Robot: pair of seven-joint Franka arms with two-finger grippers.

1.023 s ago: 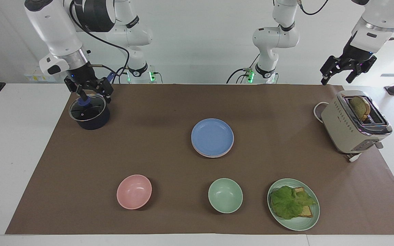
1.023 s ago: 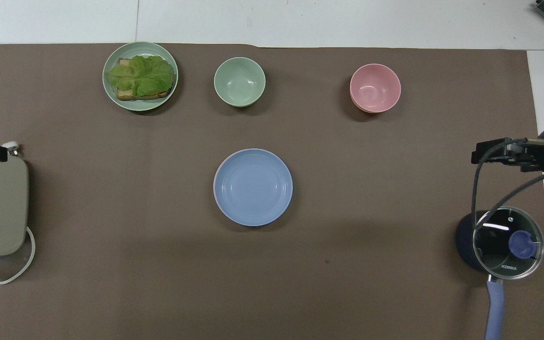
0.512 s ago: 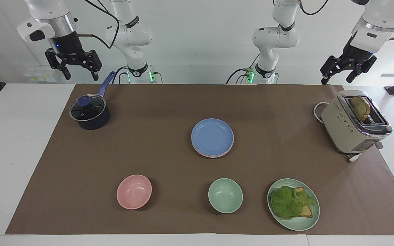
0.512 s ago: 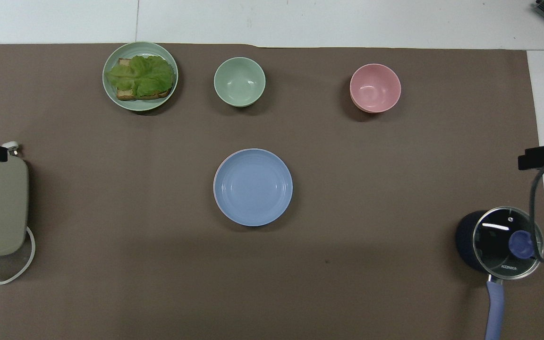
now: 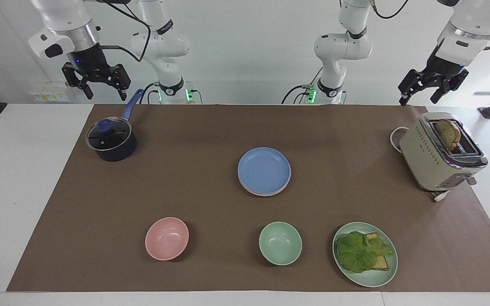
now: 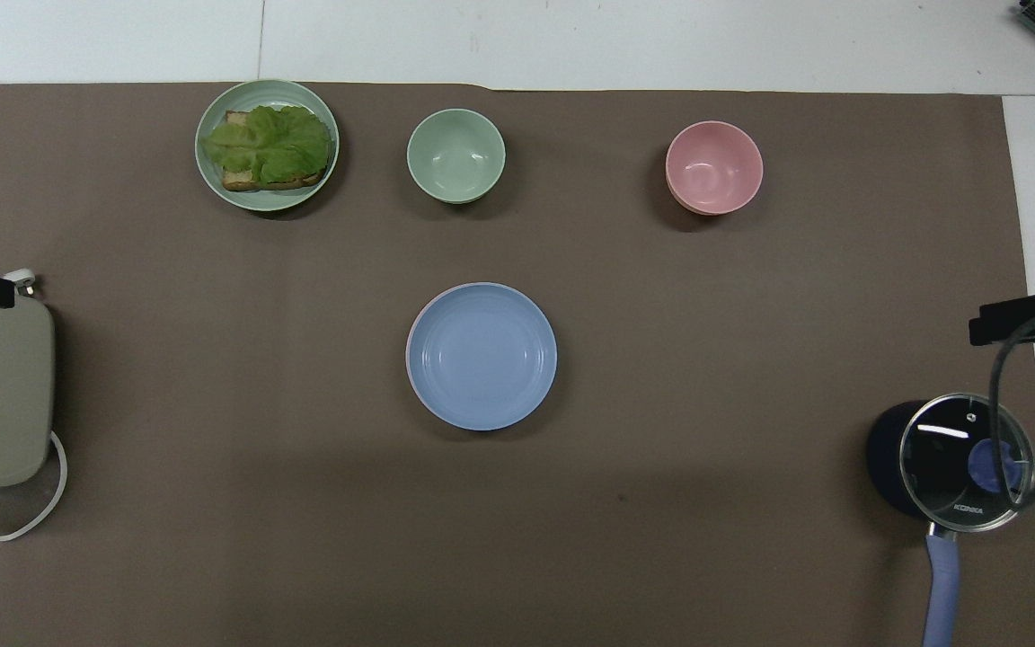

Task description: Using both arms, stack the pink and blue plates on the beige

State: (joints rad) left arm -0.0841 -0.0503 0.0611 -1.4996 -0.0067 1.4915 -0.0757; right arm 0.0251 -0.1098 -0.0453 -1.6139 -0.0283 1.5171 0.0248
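The blue plate (image 5: 264,170) sits mid-mat on top of the stack, with a pink rim (image 5: 266,194) peeking out underneath — the beige one is hidden, if it's there. They look light, stiff and a bit slick, so I'd pinch them at the rim. The right gripper (image 5: 99,87) hangs over the saucepan (image 5: 111,144) and the left gripper (image 5: 424,91) over the toaster (image 5: 440,157) — both wide open, holding nothing.

Two white arms were raised at their own ends of the table, left gripper (image 5: 431,90) pointed down with fingers spread, right gripper (image 5: 97,84) likewise spread, both holding nothing.
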